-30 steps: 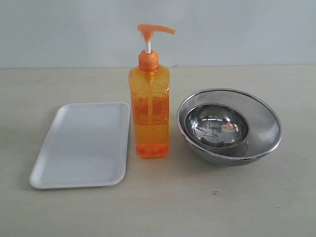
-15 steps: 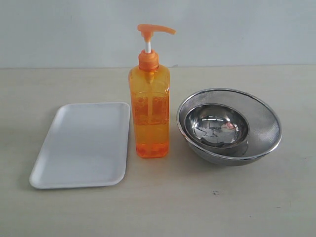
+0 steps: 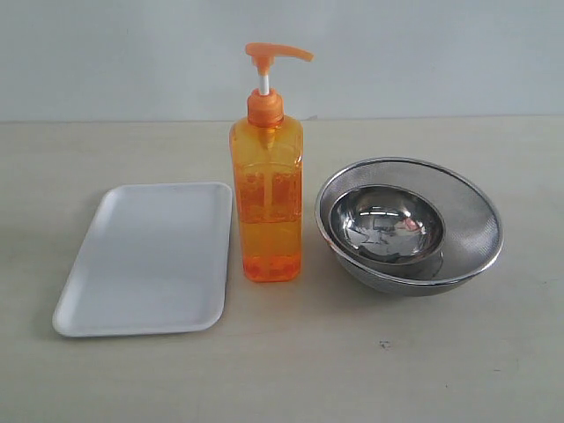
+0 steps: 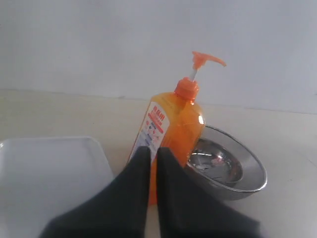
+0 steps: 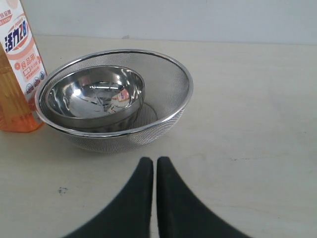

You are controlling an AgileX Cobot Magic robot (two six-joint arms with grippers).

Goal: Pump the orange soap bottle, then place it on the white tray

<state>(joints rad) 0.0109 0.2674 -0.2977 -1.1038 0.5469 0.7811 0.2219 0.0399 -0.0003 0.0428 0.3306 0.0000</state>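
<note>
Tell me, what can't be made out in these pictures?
- Left wrist view: the base of the orange soap bottle is hidden behind the dark jaws, and its label's fine print is too small to read.
- Left wrist view: the white tray is cut off by the picture's edge.
- Right wrist view: the bottle's pump lies beyond the edge.

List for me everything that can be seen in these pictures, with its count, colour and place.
orange soap bottle: one, translucent orange with a white label, upright on the table between tray and bowls
white tray: one, white, left of the bottle in the exterior view
mesh bowl: one, silver, right of the bottle
steel bowl: one, shiny silver, inside the mesh bowl
table: one, pale beige, under everything
left gripper: one, black, shut, facing the bottle
right gripper: one, black, shut, facing the bowls
</note>
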